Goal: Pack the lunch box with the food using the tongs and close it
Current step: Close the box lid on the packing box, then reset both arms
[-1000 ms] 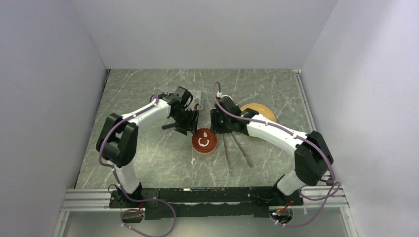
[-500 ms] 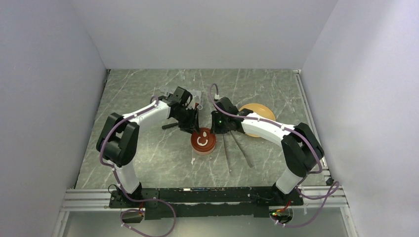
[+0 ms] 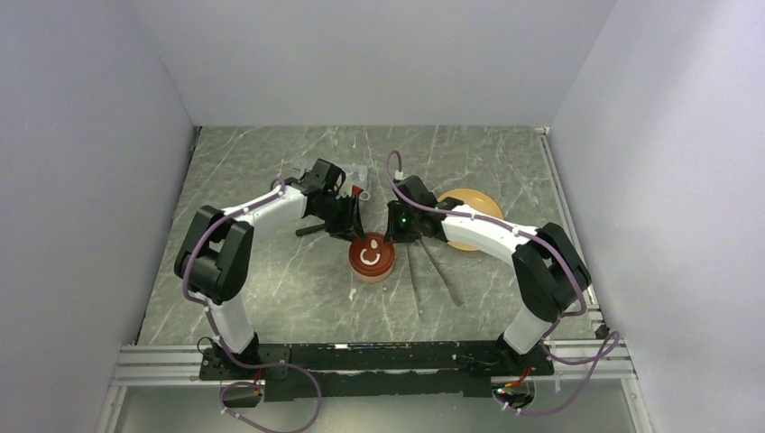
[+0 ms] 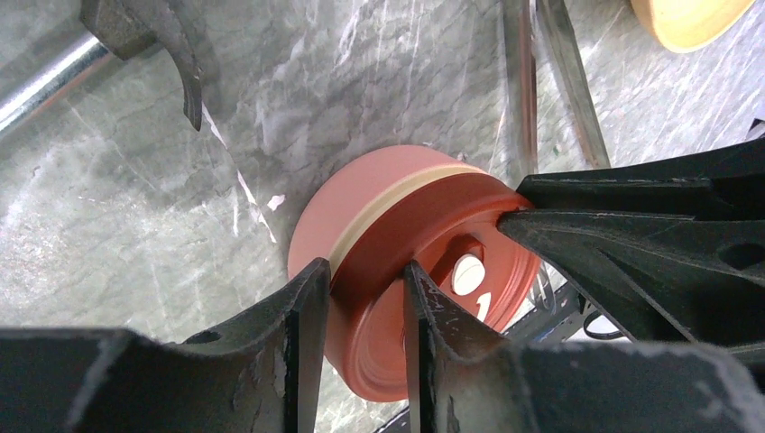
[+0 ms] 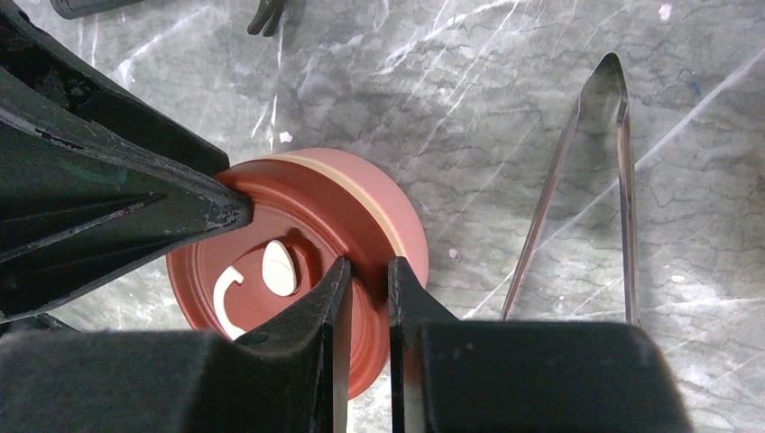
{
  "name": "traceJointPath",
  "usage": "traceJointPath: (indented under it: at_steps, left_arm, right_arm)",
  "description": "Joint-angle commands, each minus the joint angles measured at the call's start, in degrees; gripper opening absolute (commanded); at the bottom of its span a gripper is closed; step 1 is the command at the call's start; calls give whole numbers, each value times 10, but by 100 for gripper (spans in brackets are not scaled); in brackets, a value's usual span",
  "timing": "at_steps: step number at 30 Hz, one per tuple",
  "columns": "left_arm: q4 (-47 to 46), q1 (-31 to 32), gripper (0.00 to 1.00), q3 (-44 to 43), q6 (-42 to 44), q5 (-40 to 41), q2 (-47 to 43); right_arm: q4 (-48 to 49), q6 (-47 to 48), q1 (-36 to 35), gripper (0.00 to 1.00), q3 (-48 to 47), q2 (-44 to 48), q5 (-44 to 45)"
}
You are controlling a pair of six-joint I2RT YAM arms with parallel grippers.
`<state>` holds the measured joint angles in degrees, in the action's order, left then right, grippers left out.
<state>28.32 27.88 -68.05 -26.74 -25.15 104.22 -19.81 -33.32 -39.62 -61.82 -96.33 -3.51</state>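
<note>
Lunch box sits on the table between our two arms, near the middle, with its dark red lid on top and the white mark facing up. What matters next is how the lid lies to each gripper. It is just nearer the bases than both sets of fingertips, so both grips land on the far half of the rim. The left gripper takes the far-left edge and the right gripper the far-right edge.

In the left wrist view, our left fingers straddle the rim, one outside the lid wall and one over the top. The rim fills the gap, so we read that as a pinch on the lid. The right gripper's fingers are clamped almost together, with only the thin rim edge between them.

A pale band shows between the lid and the pink wall of the box. We cannot tell whether the lid is fully seated. With both holds on the far side, we judge that a downward press could leave the near edge riding high.

No food shows in any view, and the lid hides the inside. The tongs lie flat just right of the box, held by neither gripper. Their long axis runs roughly from far to near. The plate is beyond them, partly under our right arm.
</note>
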Motion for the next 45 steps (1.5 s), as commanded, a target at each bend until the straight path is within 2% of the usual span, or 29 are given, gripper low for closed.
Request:
traceJointPath:
  at_steps: [1, 4, 9, 12, 16, 18, 25, 30, 38, 45]
  left_arm:
    - [7, 24, 33, 74, 10, 119, 91]
    - [34, 24, 36, 42, 13, 127, 56]
    - [73, 24, 51, -13, 21, 131, -18]
    - [105, 24, 62, -65, 32, 136, -45]
    - [137, 20, 86, -117, 47, 160, -83]
    - [136, 6, 92, -122, 50, 163, -107]
    - [92, -112, 97, -56, 54, 169, -224]
    - [30, -183, 99, 25, 65, 248, -385]
    - [-64, -188, 99, 142, 152, 362, -581]
    - [-54, -188, 99, 155, 169, 378, -617]
  right_arm:
    - [-28, -18, -7, 10, 21, -50, 18]
    - [-52, -10, -7, 15, -7, -14, 30]
    - [-89, 4, -7, 39, -54, 38, 50]
    - [-113, 9, -6, 49, -78, 66, 75]
    - [-122, 11, -1, 65, -81, 120, 93]
    - [-121, 16, 12, 71, -71, 149, 91]
    - [-88, 47, 135, 84, 10, 253, 55]
    - [-60, 91, 206, 89, 72, 370, 94]
    - [96, 204, 218, 91, 211, 558, 211]
    - [114, 214, 218, 91, 236, 595, 217]
